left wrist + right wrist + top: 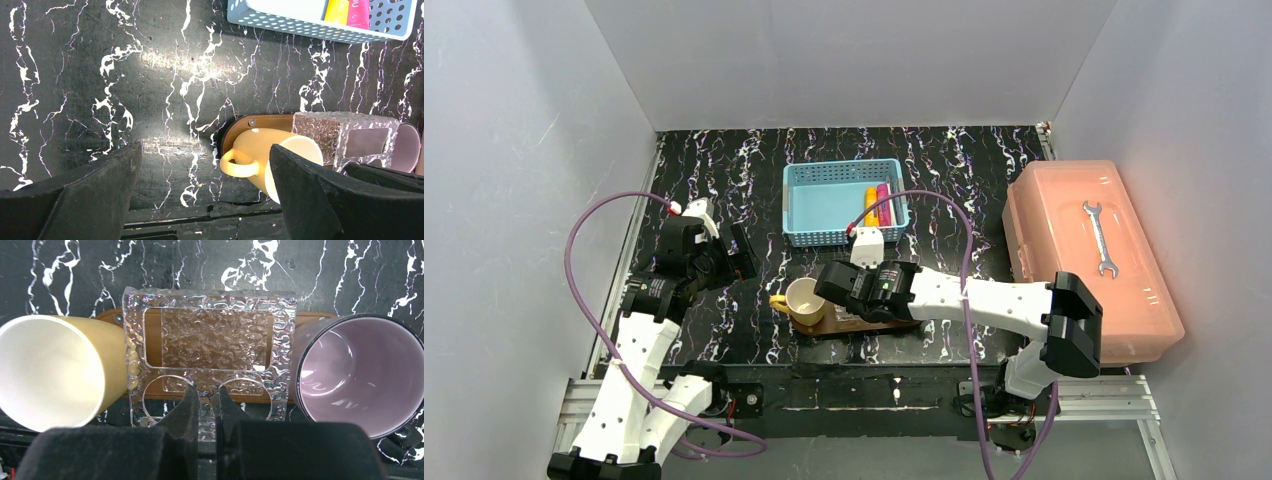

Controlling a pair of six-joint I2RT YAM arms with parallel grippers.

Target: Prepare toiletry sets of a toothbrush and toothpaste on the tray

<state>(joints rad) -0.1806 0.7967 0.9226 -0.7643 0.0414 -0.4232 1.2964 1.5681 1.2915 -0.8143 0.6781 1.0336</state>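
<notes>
The dark wooden tray [107, 316] lies near the table's front edge [864, 326]. On it stand a yellow cup [50, 370], a clear textured holder [210, 335] and a pale pink cup [357, 375]. My right gripper [206, 392] is shut on the holder's near strip, between its two round holes. To the left, above bare table, my left gripper [205, 155] hangs open and holds nothing. The toothpaste tubes, one yellow-orange [871, 205] and one magenta [883, 203], lie in the blue basket. No toothbrush is in view.
The light-blue perforated basket [824, 175] sits behind the tray at the table's middle. A salmon-pink box [1084, 290] with a wrench [1101, 235] on its lid fills the right side. White walls close in the table.
</notes>
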